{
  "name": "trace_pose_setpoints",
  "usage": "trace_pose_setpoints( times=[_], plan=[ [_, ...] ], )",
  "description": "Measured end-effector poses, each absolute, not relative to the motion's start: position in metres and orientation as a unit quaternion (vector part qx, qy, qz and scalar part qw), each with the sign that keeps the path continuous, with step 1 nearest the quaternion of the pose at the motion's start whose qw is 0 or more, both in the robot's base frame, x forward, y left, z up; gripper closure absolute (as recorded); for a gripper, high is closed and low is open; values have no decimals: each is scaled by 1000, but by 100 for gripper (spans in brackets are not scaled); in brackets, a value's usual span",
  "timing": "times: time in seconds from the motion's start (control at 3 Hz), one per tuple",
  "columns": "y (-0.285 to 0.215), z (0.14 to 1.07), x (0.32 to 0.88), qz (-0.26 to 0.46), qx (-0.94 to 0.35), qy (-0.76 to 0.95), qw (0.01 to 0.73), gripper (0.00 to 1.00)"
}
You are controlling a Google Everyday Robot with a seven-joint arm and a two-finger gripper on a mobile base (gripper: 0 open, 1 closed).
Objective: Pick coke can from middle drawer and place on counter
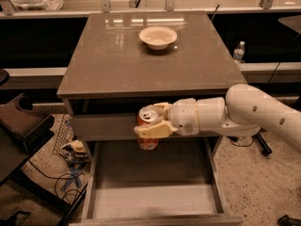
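My gripper (151, 121) is shut on the coke can (147, 140), a small red can with a silver top. I hold it upright in the air above the open middle drawer (150, 199), in front of the upper drawer front and just below the counter's front edge. The drawer is pulled out, with a pale flat floor and low side walls. The counter (108, 55) is a glossy grey-brown slab above the can. My white arm reaches in from the right.
A white bowl (158, 36) sits at the back middle of the counter. A clear water bottle (239, 52) stands on the ledge behind at the right. A dark chair (21, 126) and loose cables (70, 159) lie on the floor at the left.
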State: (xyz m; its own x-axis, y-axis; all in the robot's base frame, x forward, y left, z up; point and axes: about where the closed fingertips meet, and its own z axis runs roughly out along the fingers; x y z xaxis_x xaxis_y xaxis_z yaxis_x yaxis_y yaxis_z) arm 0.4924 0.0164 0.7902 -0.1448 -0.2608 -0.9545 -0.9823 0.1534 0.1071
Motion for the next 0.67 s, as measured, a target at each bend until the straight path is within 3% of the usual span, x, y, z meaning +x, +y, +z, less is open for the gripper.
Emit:
trace_pose_setpoints(
  times=[0.67],
  plan=[
    [26,842,496,408,-529,598,442,100]
  ],
)
